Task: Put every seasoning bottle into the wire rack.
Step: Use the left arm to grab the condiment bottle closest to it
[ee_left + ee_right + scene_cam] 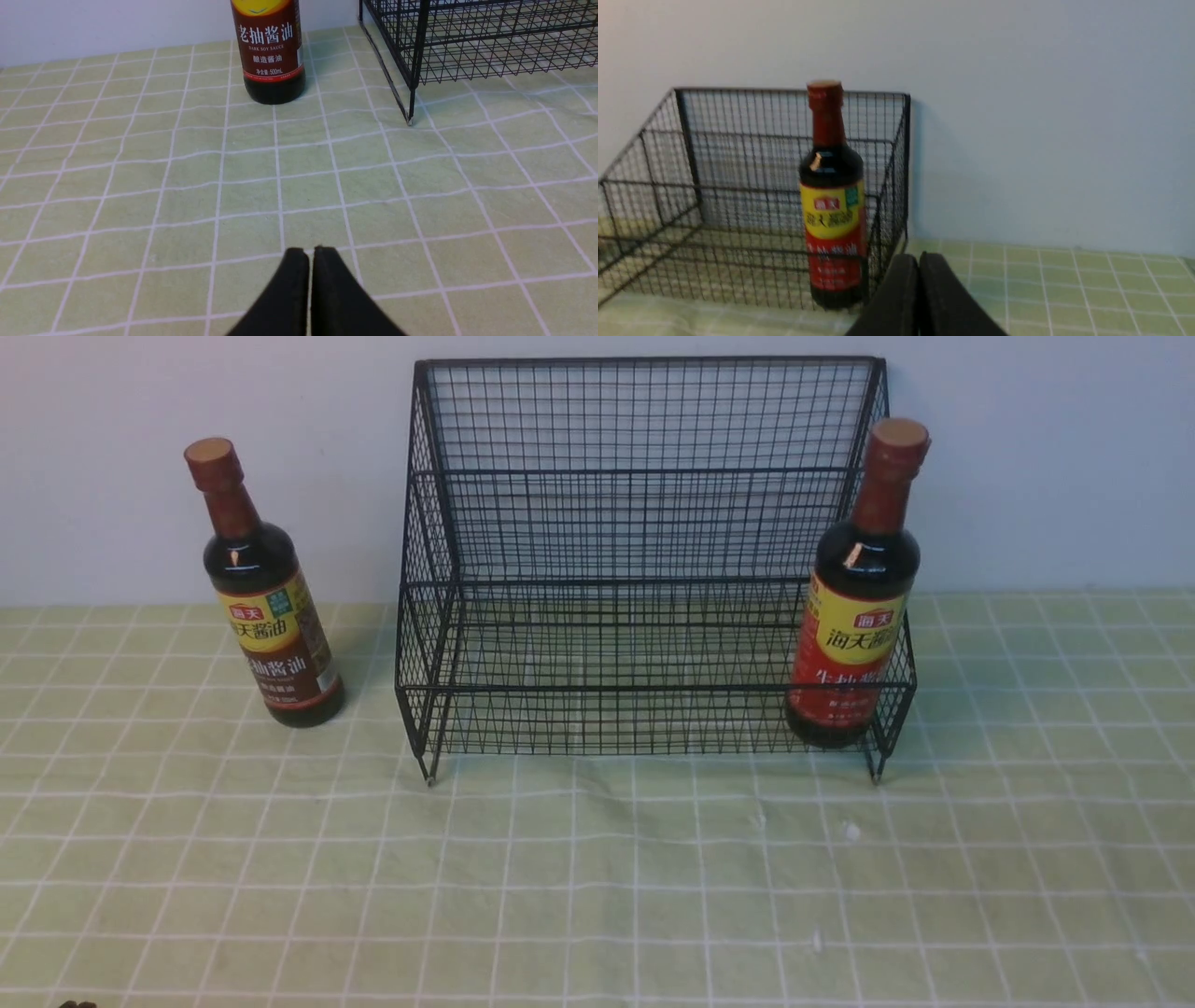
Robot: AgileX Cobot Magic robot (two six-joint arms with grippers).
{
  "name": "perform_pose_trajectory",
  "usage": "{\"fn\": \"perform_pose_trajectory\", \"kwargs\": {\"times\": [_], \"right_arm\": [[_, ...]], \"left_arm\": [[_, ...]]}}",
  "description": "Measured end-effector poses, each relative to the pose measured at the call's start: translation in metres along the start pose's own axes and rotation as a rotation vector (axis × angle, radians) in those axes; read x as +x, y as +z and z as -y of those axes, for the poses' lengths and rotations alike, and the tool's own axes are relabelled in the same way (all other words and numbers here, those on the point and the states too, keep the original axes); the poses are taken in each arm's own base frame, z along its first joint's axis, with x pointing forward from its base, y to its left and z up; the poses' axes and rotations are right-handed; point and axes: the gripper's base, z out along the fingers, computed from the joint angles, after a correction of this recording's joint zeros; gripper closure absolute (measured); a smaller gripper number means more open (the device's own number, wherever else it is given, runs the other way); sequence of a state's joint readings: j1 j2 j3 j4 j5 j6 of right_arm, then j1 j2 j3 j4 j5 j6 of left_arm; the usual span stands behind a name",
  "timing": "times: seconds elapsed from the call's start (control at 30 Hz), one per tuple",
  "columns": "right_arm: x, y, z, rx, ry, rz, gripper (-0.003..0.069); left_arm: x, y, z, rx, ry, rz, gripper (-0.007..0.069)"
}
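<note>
The black wire rack [644, 569] stands at the back middle against the wall. The red-label seasoning bottle [854, 616] stands upright inside its lower tier at the right end; it also shows in the right wrist view [833, 219]. The brown-label bottle [266, 597] stands upright on the cloth left of the rack, apart from it; its lower half shows in the left wrist view [271, 51]. My left gripper [310, 252] is shut and empty, low over the cloth, well short of that bottle. My right gripper [919, 259] is shut and empty, well short of the rack.
A green checked cloth [597, 877] covers the table. A plain pale wall [1027, 457] runs right behind the rack and bottles. The rack's front left leg [410, 114] stands to the side of the brown-label bottle.
</note>
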State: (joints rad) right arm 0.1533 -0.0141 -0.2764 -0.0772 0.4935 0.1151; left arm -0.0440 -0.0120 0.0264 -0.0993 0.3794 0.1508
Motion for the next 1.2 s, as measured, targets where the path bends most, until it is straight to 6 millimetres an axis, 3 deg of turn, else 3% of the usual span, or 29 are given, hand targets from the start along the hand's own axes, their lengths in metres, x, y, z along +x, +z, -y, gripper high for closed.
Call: {"fn": "perform_pose_trajectory", "kwargs": {"times": [0.2, 0.27, 1.2], "right_arm": [[0.080, 0.019, 0.010, 0.181, 0.030, -0.226, 0.0673], [0.089, 0.020, 0.011, 0.196, 0.046, -0.241, 0.0673], [0.087, 0.022, 0.011, 0.201, 0.052, -0.184, 0.0673]], "left_arm": [[0.000, 0.000, 0.000, 0.000, 0.000, 0.000, 0.0630], [0.000, 0.000, 0.000, 0.000, 0.000, 0.000, 0.0630], [0.000, 0.000, 0.000, 0.000, 0.000, -0.001, 0.0630]]}}
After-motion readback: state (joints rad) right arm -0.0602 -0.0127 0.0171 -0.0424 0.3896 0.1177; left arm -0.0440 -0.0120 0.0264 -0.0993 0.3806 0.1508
